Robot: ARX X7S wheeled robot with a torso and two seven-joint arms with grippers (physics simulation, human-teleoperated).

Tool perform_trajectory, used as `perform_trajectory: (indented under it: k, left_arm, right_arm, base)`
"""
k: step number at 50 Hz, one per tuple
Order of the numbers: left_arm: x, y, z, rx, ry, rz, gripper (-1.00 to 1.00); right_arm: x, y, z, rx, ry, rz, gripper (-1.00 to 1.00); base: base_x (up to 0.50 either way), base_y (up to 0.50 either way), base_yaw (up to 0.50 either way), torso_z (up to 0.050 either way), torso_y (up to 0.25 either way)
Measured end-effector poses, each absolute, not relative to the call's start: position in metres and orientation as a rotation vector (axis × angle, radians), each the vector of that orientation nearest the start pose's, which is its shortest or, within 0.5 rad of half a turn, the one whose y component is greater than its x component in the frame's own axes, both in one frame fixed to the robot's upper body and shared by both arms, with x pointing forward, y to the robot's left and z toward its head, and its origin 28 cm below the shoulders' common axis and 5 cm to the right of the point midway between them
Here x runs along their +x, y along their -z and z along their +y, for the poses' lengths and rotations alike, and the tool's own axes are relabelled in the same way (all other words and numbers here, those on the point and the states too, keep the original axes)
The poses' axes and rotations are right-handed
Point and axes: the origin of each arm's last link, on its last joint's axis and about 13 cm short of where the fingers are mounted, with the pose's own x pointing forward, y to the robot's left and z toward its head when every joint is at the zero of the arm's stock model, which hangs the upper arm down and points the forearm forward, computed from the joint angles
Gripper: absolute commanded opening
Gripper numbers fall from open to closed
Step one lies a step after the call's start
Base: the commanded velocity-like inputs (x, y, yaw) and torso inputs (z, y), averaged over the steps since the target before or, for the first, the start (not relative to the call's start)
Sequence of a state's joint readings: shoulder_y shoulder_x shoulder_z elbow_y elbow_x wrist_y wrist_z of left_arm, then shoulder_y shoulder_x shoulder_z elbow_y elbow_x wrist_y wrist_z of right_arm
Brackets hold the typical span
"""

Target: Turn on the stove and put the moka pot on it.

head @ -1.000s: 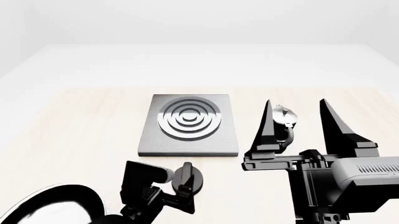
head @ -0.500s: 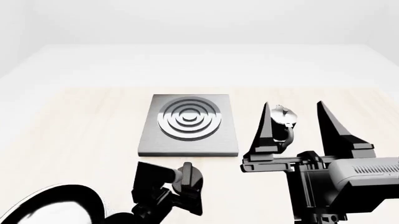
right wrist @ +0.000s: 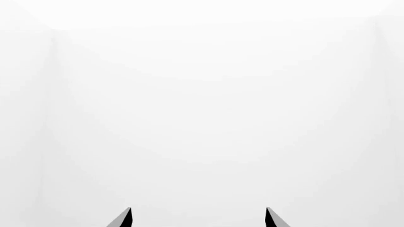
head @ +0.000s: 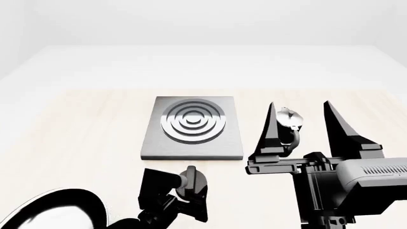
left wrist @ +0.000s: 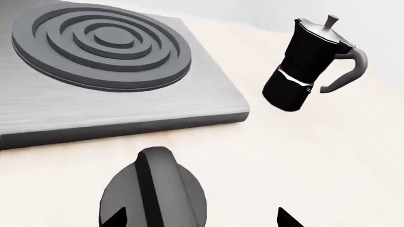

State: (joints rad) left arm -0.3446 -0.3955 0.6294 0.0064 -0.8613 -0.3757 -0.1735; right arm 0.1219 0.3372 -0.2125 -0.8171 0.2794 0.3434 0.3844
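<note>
Stove: the stove (head: pixel 191 128) lies flat on the pale bench (head: pixel 76 124), its raised burner rings bare; nothing stands on it.
Right arm: the right gripper (head: pixel 300 125) is held high with its fingers (head: pixel 341 125) spread wide; in the head view the moka pot shows between them, but the right wrist view sees only white wall past the two tips, so it seems to be raised above the pot and pointing level, not around it.
Left arm: the left gripper (head: pixel 184 191) is at the knob, its fingers parted on either side of it; whether they press on it I cannot tell.
Moka pot: the moka pot (left wrist: pixel 309 64) stands upright on the bench just beside the stove's right edge, curved handle turned away from the plate, untouched.
Knob: the black round knob (left wrist: pixel 153 194) sits apart from the stove, near its front edge, its ridge running toward the plate.
Step in hand: turning the knob, as I judge it.
Doing it well: centre the fingers across the ridge, close firmly, then rotate about the knob's own axis without dragging it along the bench.
</note>
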Motion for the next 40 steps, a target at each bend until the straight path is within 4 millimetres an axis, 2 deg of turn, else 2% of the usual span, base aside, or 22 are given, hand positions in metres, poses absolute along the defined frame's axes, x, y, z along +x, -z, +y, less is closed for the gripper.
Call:
perform_trajectory:
  k: [40]
  left_arm:
    - [0.245, -0.022, 0.175, -0.217, 0.469, 0.452, 1.0]
  right_arm:
    - [0.185, -0.166, -0.09, 0.029, -0.062, -0.494, 1.0]
  base:
    - [0.0, 0.0, 0.0, 0.0, 0.0]
